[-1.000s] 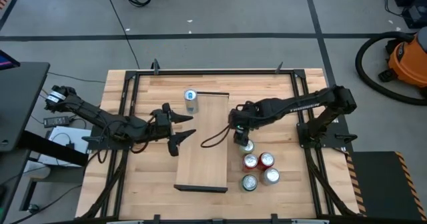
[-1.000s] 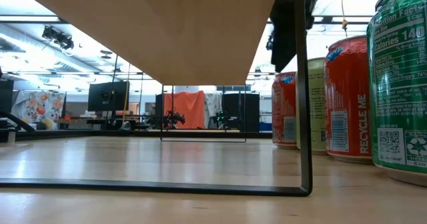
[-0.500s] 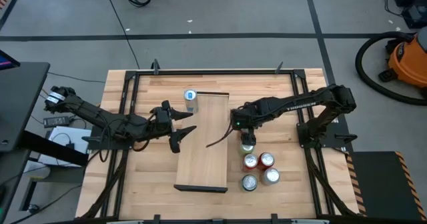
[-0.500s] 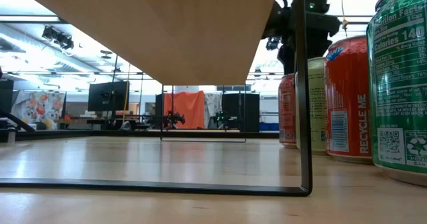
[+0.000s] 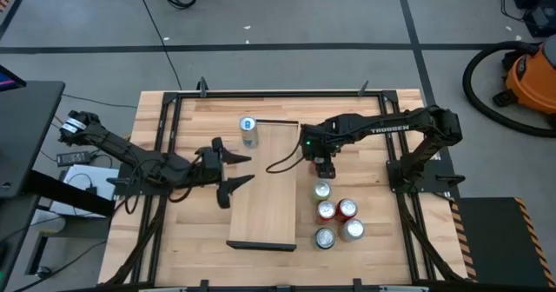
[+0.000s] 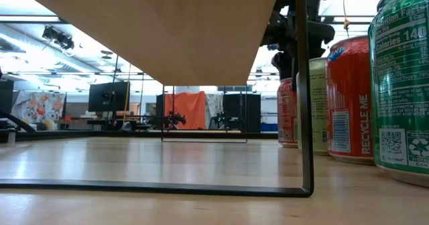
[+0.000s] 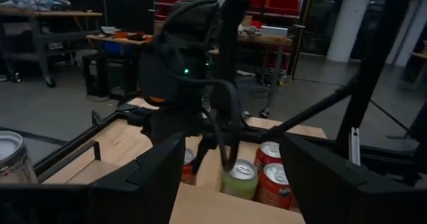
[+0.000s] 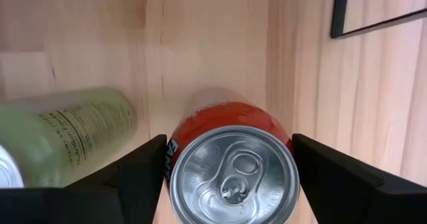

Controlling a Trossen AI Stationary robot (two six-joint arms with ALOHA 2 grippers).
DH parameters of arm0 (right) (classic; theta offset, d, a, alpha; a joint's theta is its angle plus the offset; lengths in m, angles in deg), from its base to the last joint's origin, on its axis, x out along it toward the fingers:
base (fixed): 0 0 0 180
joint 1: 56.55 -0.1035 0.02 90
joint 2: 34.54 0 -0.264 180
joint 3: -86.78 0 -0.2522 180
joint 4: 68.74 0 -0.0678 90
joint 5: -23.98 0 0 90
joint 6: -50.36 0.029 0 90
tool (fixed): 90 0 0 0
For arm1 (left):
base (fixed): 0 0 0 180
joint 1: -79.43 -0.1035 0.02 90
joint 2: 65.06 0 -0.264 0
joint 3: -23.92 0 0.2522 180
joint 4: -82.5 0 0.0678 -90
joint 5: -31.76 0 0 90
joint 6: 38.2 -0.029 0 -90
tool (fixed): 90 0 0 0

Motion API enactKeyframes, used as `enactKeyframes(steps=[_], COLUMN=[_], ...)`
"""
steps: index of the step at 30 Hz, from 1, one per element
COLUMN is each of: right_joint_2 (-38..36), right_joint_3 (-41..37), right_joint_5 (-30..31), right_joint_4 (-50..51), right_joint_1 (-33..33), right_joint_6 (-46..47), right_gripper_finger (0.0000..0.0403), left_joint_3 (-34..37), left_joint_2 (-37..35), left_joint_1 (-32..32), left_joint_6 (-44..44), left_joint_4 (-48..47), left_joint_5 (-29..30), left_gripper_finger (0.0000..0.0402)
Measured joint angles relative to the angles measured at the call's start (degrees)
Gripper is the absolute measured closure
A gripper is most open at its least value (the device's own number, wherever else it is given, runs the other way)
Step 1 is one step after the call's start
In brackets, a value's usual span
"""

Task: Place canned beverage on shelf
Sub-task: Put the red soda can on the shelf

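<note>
- Reference: directions are read from above, with 12 o'clock at the worktop's (image 5: 193,235) far edge.
- The shelf (image 5: 261,196) stands at the centre of the worktop, with its long axis running 12 to 6 o'clock. Its top surface carries one can.
- The right pincer (image 5: 323,163) hangs over the worktop just beside the shelf's 3 o'clock long edge, toward the far end of that edge.
- The right pincer's two fingers sit tight on either side of an upright red can (image 8: 230,174), with the can top facing the wrist camera. The pincer is closed on this can.
- It cannot be determined whether the red can's base is clear of the worktop.
- A green can (image 5: 322,190) stands just at 6 o'clock of the right pincer, near the held can.
- Four more cans (image 5: 347,208) stand grouped at 6 o'clock of the green can, all on the worktop beside the shelf's 3 o'clock edge.
- The left pincer (image 5: 233,170) waits at the shelf's 9 o'clock edge with its fingers spread wide. It holds nothing.
- A blue-topped can (image 5: 249,125) stands on the shelf at its far 9 o'clock corner, well apart from the other cans.
</note>
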Motion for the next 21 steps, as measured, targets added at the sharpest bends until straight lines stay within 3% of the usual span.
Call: enactKeyframes(steps=[8,17,21], right_joint_2=[0.1,0.1,0.1], right_joint_3=[4.2,11.6,14.5], right_joint_5=[-0.2,-0.4,-1.4], right_joint_4=[4.3,10.7,15.4], right_joint_1=[-0.4,-0.6,-1.1], right_joint_6=[-1.0,-4.4,-4.9], right_gripper_finger=[0.0093,0.0093,0.0093], left_joint_3=[0.0,0.0,0.0], left_joint_2=[0.5,3.6,3.8], left_joint_1=[1.6,1.6,1.6], left_joint_6=[6.8,10.4,7.9], left_joint_4=[-7.7,-7.5,-7.9], left_joint_5=[-0.1,0.1,-6.6], left_gripper_finger=[0.0146,0.0146,0.0146])
